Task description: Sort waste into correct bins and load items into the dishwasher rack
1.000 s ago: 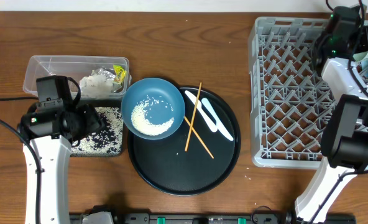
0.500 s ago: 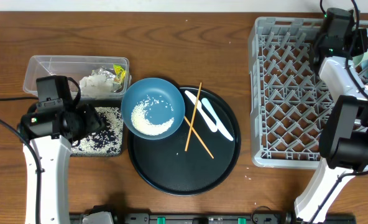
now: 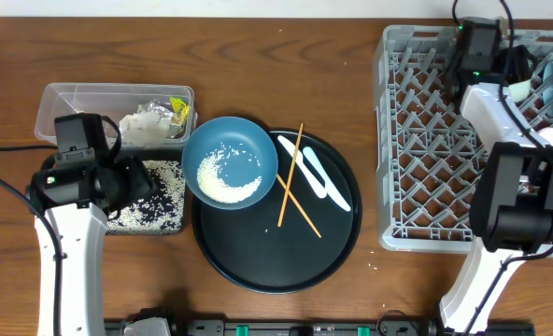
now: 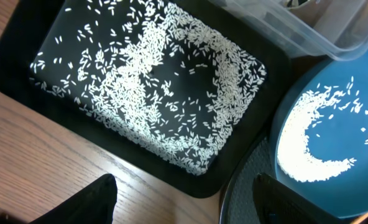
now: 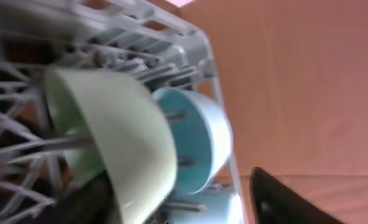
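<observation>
Two things stand on edge among the pegs at the far right corner of the grey dishwasher rack (image 3: 426, 140): a pale-green bowl (image 5: 122, 137) and, behind it, a small pale dish (image 5: 199, 140). My right gripper (image 5: 190, 205) is open there, with the bowl's rim between its spread fingers. My left gripper (image 4: 184, 208) is open and empty over the shallow black tray (image 4: 22, 74), which is strewn with rice grains (image 4: 171, 93). The blue bowl (image 3: 230, 161) holds rice. Chopsticks (image 3: 290, 182) and a white spoon (image 3: 316, 173) lie on the round tray (image 3: 276, 261).
A clear tub (image 3: 71, 107) at the back left holds crumpled tissue (image 3: 146, 126) and a yellow-green wrapper (image 3: 178, 110). A whitish cup (image 3: 524, 89) lies in the rack by my right arm. The blue bowl's rim overlaps the round tray and nearly touches the rice tray.
My right wrist has slid left along the rack's far edge, and its jaws now stand apart. The left arm and the things on the table have stayed put.
</observation>
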You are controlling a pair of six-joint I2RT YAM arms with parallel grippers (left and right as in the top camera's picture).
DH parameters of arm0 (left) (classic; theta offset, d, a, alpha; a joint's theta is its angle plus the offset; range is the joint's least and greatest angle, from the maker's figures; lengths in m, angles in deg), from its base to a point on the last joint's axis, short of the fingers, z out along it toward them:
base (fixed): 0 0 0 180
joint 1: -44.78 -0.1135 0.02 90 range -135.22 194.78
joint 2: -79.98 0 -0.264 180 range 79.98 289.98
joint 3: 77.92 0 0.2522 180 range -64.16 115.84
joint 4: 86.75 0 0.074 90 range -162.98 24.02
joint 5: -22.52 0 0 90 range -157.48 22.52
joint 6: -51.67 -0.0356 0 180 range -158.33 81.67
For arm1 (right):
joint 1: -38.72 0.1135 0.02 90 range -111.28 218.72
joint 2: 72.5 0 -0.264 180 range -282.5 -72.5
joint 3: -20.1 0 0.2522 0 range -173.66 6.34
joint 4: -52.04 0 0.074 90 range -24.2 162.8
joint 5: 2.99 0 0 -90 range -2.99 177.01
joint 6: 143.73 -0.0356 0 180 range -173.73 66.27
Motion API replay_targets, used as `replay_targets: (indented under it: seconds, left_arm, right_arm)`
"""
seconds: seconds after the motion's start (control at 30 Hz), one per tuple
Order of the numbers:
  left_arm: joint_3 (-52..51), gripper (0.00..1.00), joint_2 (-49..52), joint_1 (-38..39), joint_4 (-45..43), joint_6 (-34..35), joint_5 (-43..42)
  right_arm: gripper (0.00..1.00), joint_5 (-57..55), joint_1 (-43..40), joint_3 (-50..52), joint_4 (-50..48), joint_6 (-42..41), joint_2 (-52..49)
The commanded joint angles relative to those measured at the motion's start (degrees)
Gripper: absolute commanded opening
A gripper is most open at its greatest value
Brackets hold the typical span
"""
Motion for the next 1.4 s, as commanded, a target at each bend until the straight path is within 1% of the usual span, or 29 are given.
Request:
replay_targets:
  seconds: [0.0,0.07,0.17,0.23,0.37,0.47,0.57,0.6,0.63,0.77,0.83,0.9,1.0,1.07,1.2,1.37]
  left_arm:
    - [0.24,0.72,0.11,-0.13,0.11,0.31,0.26]
    - [0.24,0.71,0.11,-0.13,0.13,0.31,0.26]
    - [0.24,0.71,0.11,-0.15,0.11,0.31,0.26]
    - [0.24,0.72,0.11,-0.15,0.09,0.31,0.26]
    - [0.24,0.71,0.11,-0.13,0.11,0.31,0.26]
    - [0.24,0.71,0.11,-0.13,0.11,0.31,0.26]
    - [0.24,0.72,0.11,-0.13,0.11,0.31,0.26]
    - [0.24,0.71,0.11,-0.13,0.11,0.31,0.26]
    - [0.24,0.72,0.11,-0.13,0.11,0.31,0.26]
    - [0.24,0.72,0.11,-0.13,0.11,0.31,0.26]
    - [0.24,0.71,0.11,-0.13,0.11,0.31,0.26]
    - [0.24,0.71,0.11,-0.13,0.09,0.31,0.26]
    - [0.24,0.72,0.11,0.83,-0.48,0.28,0.09]
    - [0.24,0.71,0.11,3.17,-1.42,0.24,0.09]
    - [0.24,0.72,0.48,11.17,-4.55,0.24,0.11]
    - [0.24,0.72,4.24,23.61,-10.69,0.26,0.15]
  right_arm:
    - [0.81,2.49,1.25,0.37,1.70,-6.51,-0.52]
    - [0.86,6.38,1.49,0.37,4.76,-9.35,0.24]
    - [0.90,12.31,1.40,0.37,8.85,-14.36,2.12]
    - [0.90,17.11,1.36,0.37,11.45,-16.28,3.98]
    - [0.89,25.07,1.55,0.37,17.16,-17.20,8.98]
    - [0.90,31.41,1.75,0.37,21.90,-19.91,13.53]
    - [0.90,43.54,2.01,0.37,27.10,-21.53,18.43]
    - [0.90,51.06,2.19,0.37,29.07,-22.05,20.41]
    - [0.89,55.80,2.27,0.37,30.08,-22.05,21.46]
    - [0.82,79.58,3.65,0.37,34.75,-22.03,24.92]
    - [0.79,85.46,5.03,0.37,37.03,-22.05,25.14]
    - [0.78,87.36,7.02,0.37,40.61,-22.08,25.11]
    - [0.77,85.90,10.01,0.37,45.75,-22.05,25.05]
    - [0.77,84.41,11.65,0.37,47.93,-22.05,25.05]
    - [0.78,80.32,13.44,0.37,50.86,-22.05,25.05]
    - [0.77,79.17,13.35,0.37,52.33,-23.06,25.05]
